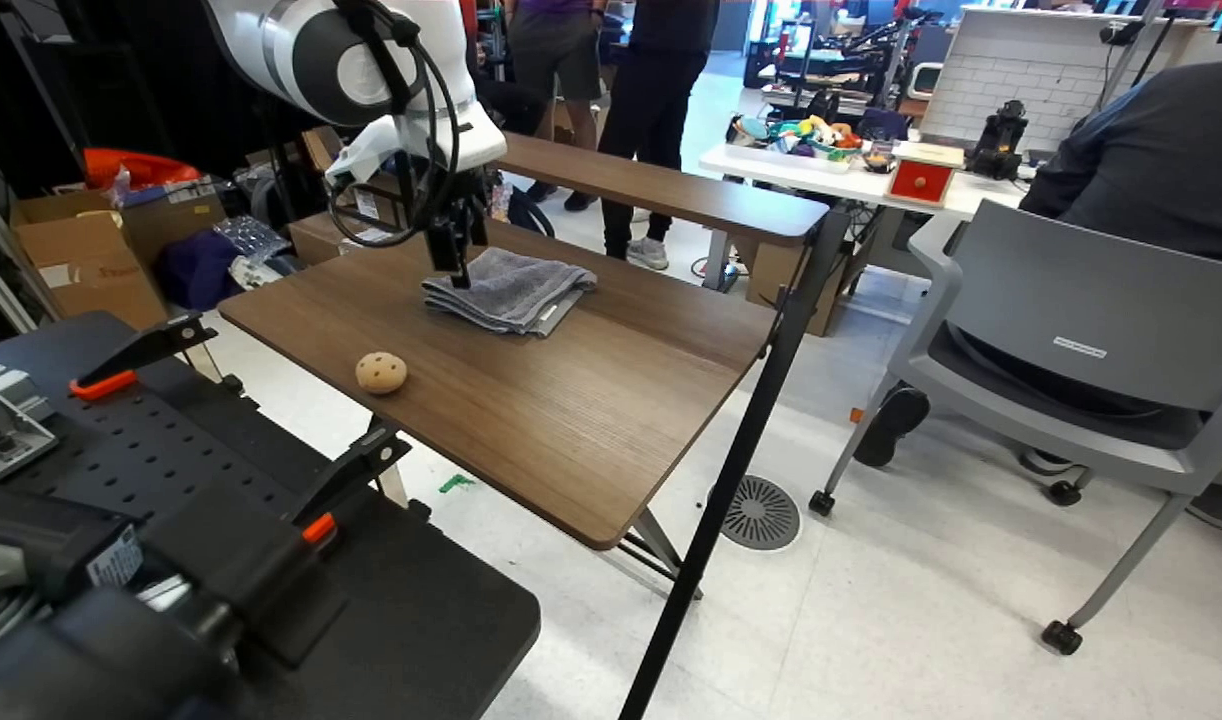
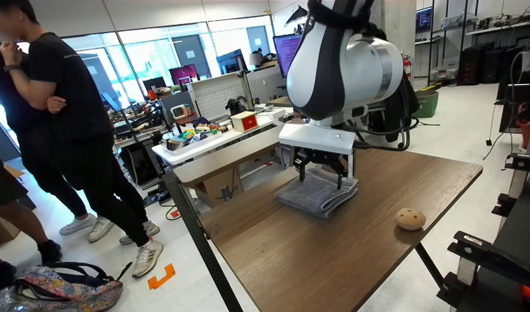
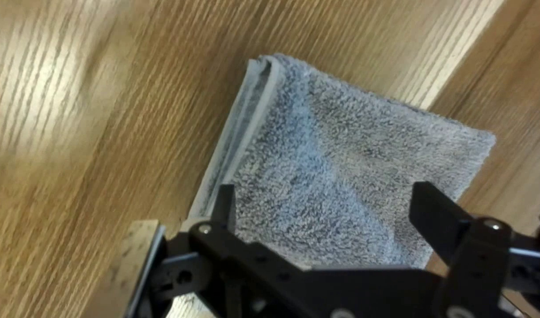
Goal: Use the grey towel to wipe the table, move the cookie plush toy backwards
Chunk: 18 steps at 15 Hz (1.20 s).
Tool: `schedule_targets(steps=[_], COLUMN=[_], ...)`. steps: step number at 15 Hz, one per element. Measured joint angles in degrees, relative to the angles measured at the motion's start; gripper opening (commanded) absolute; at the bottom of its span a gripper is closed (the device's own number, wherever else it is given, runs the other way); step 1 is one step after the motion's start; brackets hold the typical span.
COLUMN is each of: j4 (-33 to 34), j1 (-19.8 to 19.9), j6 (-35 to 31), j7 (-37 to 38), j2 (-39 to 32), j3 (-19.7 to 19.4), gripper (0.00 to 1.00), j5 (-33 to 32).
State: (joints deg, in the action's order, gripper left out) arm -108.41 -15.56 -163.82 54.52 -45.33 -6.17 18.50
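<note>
The folded grey towel (image 1: 521, 290) lies on the dark brown wood-grain table (image 1: 571, 400), and it also shows in an exterior view (image 2: 317, 197) and in the wrist view (image 3: 323, 145). My gripper (image 2: 320, 182) is open and points down over the towel, one finger toward each side. In the wrist view the gripper (image 3: 325, 190) has bare towel between its fingertips and holds nothing. I cannot tell whether the fingertips touch the cloth. The round tan cookie plush toy (image 1: 381, 373) sits near a long table edge, apart from the towel, and shows in an exterior view (image 2: 410, 219).
A raised narrow brown shelf (image 1: 661, 190) runs along one side of the table, with a black metal leg (image 1: 741, 450) at its end. A black workbench (image 1: 401, 590) with clamps (image 1: 351, 475) stands close to the toy's side. A grey chair (image 1: 1101, 330) and people stand around.
</note>
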Motion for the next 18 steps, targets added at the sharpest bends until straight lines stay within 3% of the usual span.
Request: schedule_targets(steps=[4,8,13,15,18], j4=[2.9,9.2,17.3,19.8,20.6], j1=[-1.5,-3.1,1.1,3.5,4.7], j6=[0.2,3.8,7.2,9.2,10.0], j7=[0.1,2.4,2.6,2.6,2.6], j2=[-0.4,-5.5,-13.7,-15.2,-15.5], j3=[-3.6,-7.8,-3.2,-0.4,0.7], gripper=[1.0,1.0,1.0,1.0,1.0], j5=[-5.1,-8.7,-8.1,-7.5,-7.4])
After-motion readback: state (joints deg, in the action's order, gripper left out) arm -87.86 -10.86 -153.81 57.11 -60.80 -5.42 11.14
